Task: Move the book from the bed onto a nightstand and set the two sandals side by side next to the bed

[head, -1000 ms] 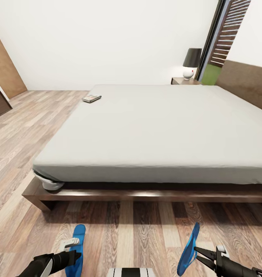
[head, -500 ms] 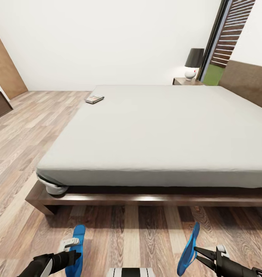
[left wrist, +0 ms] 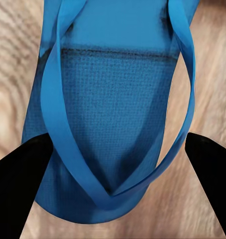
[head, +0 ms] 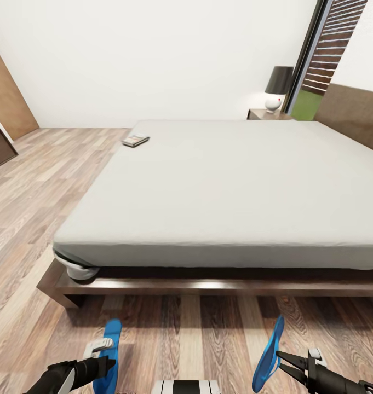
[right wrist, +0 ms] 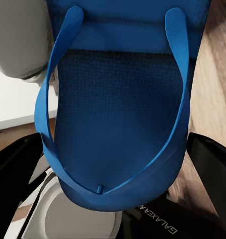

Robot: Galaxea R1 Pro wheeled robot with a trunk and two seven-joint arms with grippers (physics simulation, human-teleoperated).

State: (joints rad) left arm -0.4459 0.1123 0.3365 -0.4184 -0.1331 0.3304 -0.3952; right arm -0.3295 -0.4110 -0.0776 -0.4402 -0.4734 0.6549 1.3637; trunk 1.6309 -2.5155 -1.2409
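The bed (head: 224, 180) fills the middle of the head view, a pale grey mattress on a dark brown frame. The book (head: 135, 140) lies flat near its far left corner. A nightstand (head: 265, 114) stands upper right. At the bottom edge, one blue sandal (head: 110, 350) sits left, the other sandal (head: 268, 355) right, tilted on edge.

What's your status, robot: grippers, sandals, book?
Left gripper and right gripper each shut on a sandal. Book on bed, far corner.
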